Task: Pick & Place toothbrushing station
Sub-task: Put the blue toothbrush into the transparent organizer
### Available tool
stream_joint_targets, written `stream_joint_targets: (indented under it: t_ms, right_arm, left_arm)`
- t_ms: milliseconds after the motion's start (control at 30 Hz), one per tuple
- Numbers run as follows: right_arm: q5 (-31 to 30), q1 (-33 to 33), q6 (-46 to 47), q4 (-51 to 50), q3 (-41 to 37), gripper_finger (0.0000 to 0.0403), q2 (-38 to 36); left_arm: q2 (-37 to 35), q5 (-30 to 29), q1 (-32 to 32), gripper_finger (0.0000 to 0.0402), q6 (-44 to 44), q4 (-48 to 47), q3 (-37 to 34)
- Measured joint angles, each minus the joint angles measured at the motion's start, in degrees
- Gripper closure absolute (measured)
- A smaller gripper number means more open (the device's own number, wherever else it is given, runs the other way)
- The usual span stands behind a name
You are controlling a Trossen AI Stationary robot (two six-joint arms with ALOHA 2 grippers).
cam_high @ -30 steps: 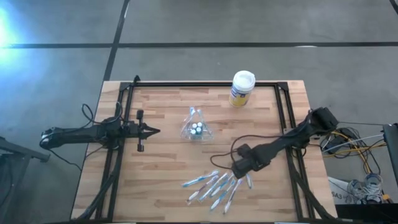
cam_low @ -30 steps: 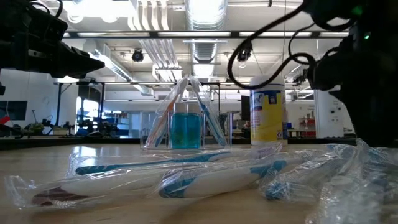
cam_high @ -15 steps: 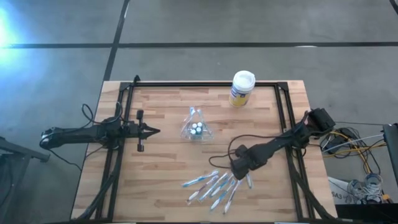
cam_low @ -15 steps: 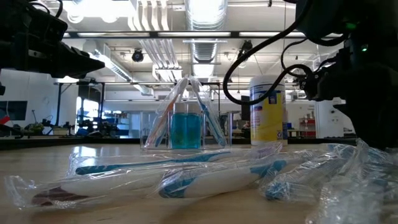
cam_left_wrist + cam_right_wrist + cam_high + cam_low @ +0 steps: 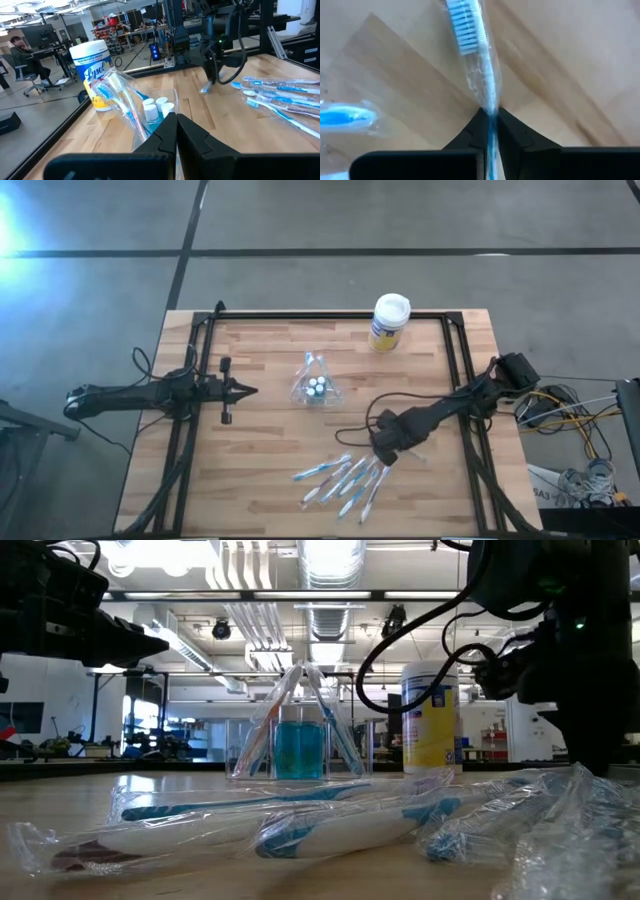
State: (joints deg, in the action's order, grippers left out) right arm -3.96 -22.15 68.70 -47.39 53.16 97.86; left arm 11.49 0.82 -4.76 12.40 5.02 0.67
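- The right gripper [image 5: 384, 457], wide open a second ago above the loose brushes, has now clamped its dark fingers [image 5: 470, 134] on one slim wrapped toothbrush with blue bristles [image 5: 476, 60]; the brush that lay at the right end of the scatter is no longer flat there; so I judge the pick made, and the carry to the holder comes next
- In the right wrist view the gripped brush runs straight out from between the fingers, bristle head at the far end, its long axis in line with the gripper; the grip sits on the handle, through the clear wrapper
- The remaining wrapped white-and-blue toothbrushes [image 5: 335, 480] lie fanned on the wooden table [image 5: 260, 450] near its front edge, just beside the right gripper, long axes slanting roughly the same way
- The small clear plastic holder [image 5: 316, 385] stands mid-table, well apart from the fan, with white-capped teal tubes [image 5: 155, 107] inside and brushes already leaning in it
- The left gripper [image 5: 240, 390] hangs at the table's left, fingers together on nothing, pointing toward the holder
- The white-lidded yellow-and-blue canister [image 5: 388, 322] stands at the far edge
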Motion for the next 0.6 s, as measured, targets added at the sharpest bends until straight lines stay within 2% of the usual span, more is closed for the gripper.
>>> stream_joint_targets:
  t_ms: [133,333,600]
  right_arm:
    - [-4.1,0.0,-1.6,0.2,0.3,0.0385,-2.1]
    - [-15.9,-0.5,-6.9,0.9,3.4,0.0388,-9.9]
    - [-42.2,-4.2,-18.1,3.0,4.4,0.0395,-21.5]
  left_arm:
    - [0.0,0.0,0.0,0.0392,0.0,0.4,0.0]
    - [0.0,0.0,0.0,0.0392,0.0,0.5,0.0]
    - [0.0,0.0,0.0,0.0392,0.0,0.5,0.0]
